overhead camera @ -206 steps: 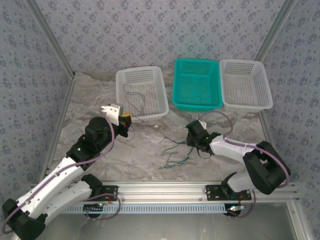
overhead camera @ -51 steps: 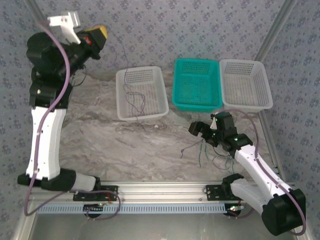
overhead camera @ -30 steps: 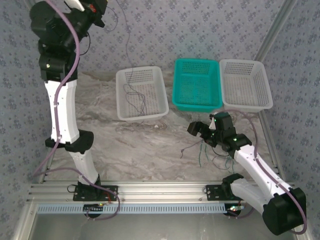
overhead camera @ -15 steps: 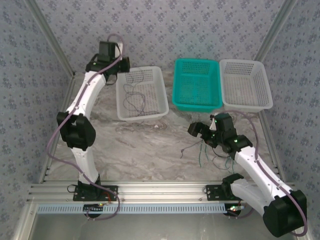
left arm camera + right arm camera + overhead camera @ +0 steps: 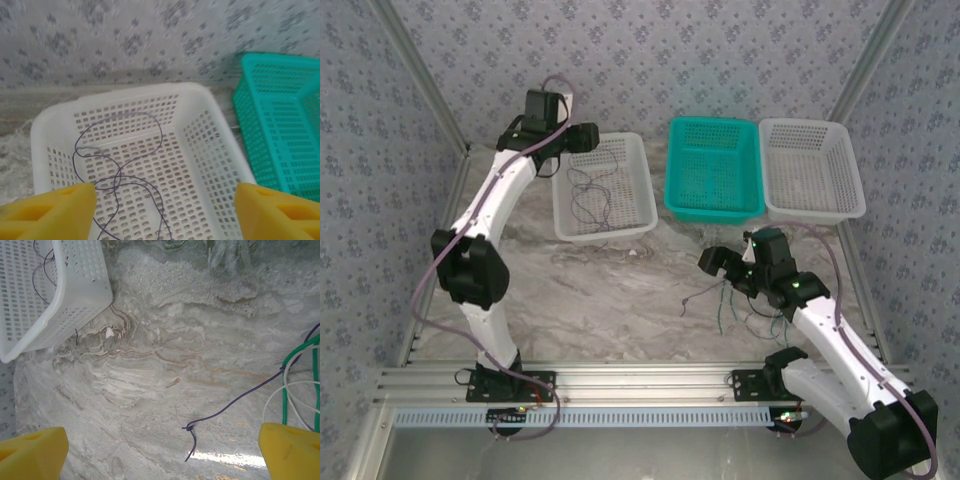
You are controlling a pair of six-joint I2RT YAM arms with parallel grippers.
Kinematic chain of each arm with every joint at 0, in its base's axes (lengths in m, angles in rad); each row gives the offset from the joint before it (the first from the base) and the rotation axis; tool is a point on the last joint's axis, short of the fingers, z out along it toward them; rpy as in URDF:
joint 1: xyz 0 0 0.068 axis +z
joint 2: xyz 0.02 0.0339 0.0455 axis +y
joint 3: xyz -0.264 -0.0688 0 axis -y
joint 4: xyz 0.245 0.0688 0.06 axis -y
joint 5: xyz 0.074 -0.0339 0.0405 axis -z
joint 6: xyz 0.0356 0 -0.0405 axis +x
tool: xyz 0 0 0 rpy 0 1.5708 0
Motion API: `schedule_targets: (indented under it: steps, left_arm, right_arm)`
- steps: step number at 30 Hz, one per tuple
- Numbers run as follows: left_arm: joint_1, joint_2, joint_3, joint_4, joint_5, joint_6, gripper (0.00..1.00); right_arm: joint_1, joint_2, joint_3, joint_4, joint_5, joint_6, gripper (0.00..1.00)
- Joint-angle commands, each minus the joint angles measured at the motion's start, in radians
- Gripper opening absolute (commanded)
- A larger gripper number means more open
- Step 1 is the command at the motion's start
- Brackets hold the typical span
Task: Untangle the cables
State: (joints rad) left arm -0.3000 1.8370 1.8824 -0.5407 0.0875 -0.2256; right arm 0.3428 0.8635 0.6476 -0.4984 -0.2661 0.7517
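White shells on the long links of the left arm (image 5: pixel 505 190) and right arm (image 5: pixel 830 335), with black housings at joints and wrists. Thin mauve cable (image 5: pixel 416 302) looped loosely alongside each, down to black base plates (image 5: pixel 510 384). Blunt, wedge-shaped left fingers (image 5: pixel 50 212) and right fingers (image 5: pixel 295 452), both pairs plain bright yellow with a matte finish.

Perhaps one cable (image 5: pixel 119 175) in left basket (image 5: pixel 605 232)
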Motion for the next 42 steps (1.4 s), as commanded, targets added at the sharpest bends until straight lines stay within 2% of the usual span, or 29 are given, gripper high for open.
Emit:
schedule_targets:
  steps: [1,3,5,8,11,15,19,21,26,29,30,34,37,39,42]
  left_arm:
    - [-0.049,-0.206,-0.067,0.067,0.023,0.034,0.74]
    - [-0.085,-0.316,-0.165,0.126,0.092,0.045,0.74]
    - [-0.148,-0.448,-0.311,0.22,0.147,0.068,0.73]
    - [-0.277,-0.63,-0.536,0.362,0.153,0.119,0.75]
    - [-0.408,-0.759,-0.706,0.443,0.151,0.177,0.77]
    - [-0.558,-0.836,-0.856,0.497,0.153,0.238,0.78]
    - [-0.656,-0.812,-0.929,0.506,0.162,0.287,0.79]
    - [-0.689,-0.789,-0.954,0.508,0.163,0.293,0.8]
    - [-0.709,-0.787,-1.047,0.597,0.158,0.242,0.81]
    - [-0.709,-0.783,-1.102,0.622,0.139,0.235,0.82]
    - [-0.709,-0.769,-1.098,0.597,0.126,0.229,0.81]
    - [-0.709,-0.677,-1.06,0.524,0.114,0.214,0.8]
    - [-0.709,-0.635,-1.127,0.679,0.125,0.172,0.8]
    - [-0.709,-0.604,-1.165,0.79,0.148,0.149,0.8]
    - [-0.71,-0.537,-1.173,0.866,0.19,0.154,0.8]
  right_arm:
    - [-0.005,-0.011,0.042,-0.078,0.128,-0.006,0.99]
    - [-0.021,-0.011,0.042,-0.123,0.219,0.015,0.99]
    - [-0.057,0.0,0.036,-0.145,0.254,0.04,0.99]
    - [-0.101,0.048,0.02,-0.149,0.288,0.042,0.99]
    - [-0.136,0.13,0.014,-0.121,0.264,0.05,1.0]
    - [-0.165,0.313,0.053,-0.065,0.209,0.076,1.0]
    - [-0.179,0.459,0.081,0.001,0.229,0.042,0.95]
    - [-0.198,0.51,0.074,0.046,0.222,0.035,0.85]
    - [-0.209,0.487,0.05,0.087,0.176,0.037,0.28]
    - [-0.208,0.425,0.05,0.081,0.155,0.047,0.04]
    - [-0.207,0.406,0.05,0.082,0.134,0.048,0.0]
    - [-0.165,0.337,0.073,0.08,0.043,0.046,0.0]
    - [-0.092,0.272,0.098,0.08,0.036,0.062,0.0]
    - [-0.045,0.231,0.123,0.054,0.079,0.098,0.0]
    - [0.009,0.187,0.149,0.027,0.13,0.152,0.0]
